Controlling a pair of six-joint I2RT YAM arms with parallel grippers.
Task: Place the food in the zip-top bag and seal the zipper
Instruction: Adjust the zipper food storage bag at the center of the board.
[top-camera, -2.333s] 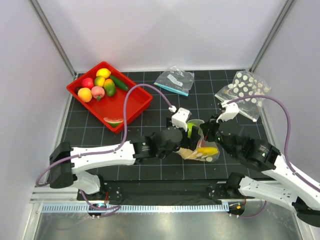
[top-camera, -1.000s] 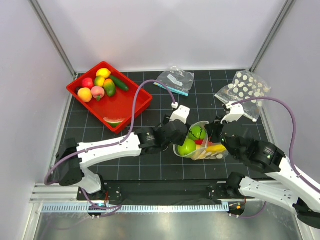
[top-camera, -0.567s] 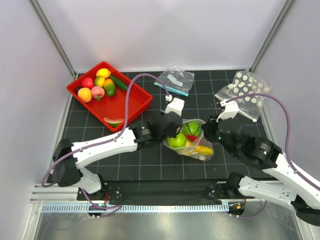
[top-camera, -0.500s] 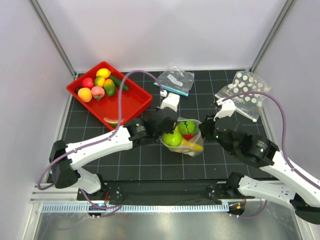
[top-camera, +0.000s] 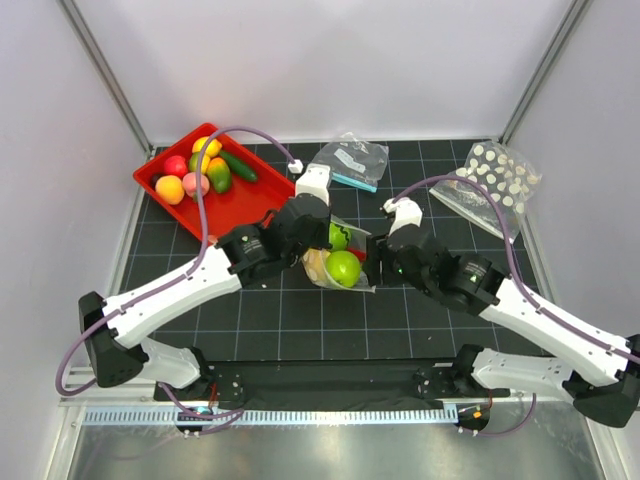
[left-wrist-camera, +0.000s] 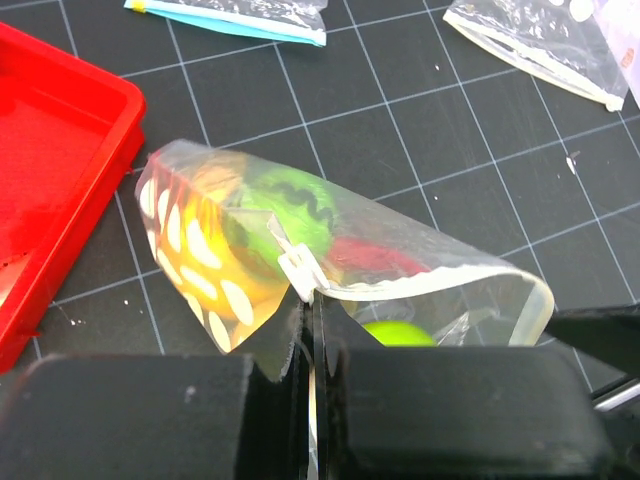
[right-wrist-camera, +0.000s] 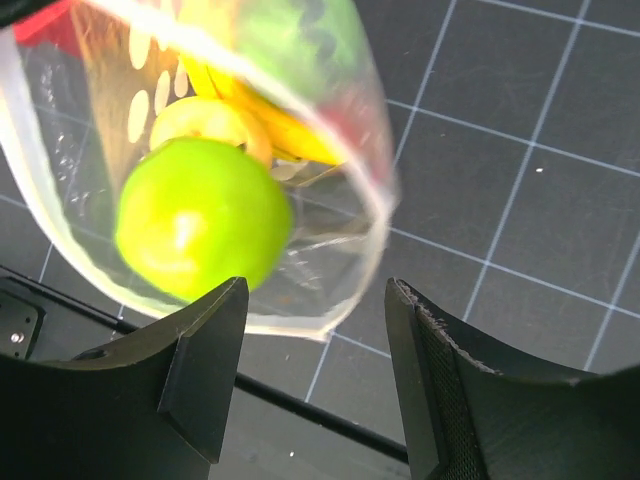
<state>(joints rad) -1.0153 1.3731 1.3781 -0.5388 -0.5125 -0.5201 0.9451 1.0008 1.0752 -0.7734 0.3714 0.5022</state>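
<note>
The bag (left-wrist-camera: 200, 260), slack and light, was near the red tray (left-wrist-camera: 70, 150), bulging with a green fruit (right-wrist-camera: 200, 215) and a banana (right-wrist-camera: 270, 115). It would likely sag and spill; its stiffer zipper (left-wrist-camera: 450, 285) looked the best hold. The left gripper (left-wrist-camera: 310, 310) was clamped tight on that rim; the right gripper (right-wrist-camera: 315, 290) stood wide, empty. Whether the bag rested on the bench (left-wrist-camera: 450, 130) was unclear.

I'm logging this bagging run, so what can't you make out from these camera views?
Left wrist view: the stretch of the zipper under the shut left gripper is covered.
Right wrist view: the food at the top of the zip-top bag is blurred; count unclear.
Top view: the right gripper has its fingertips hidden under its own wrist.
Top view: the label on the undotted bag has print too small.
</note>
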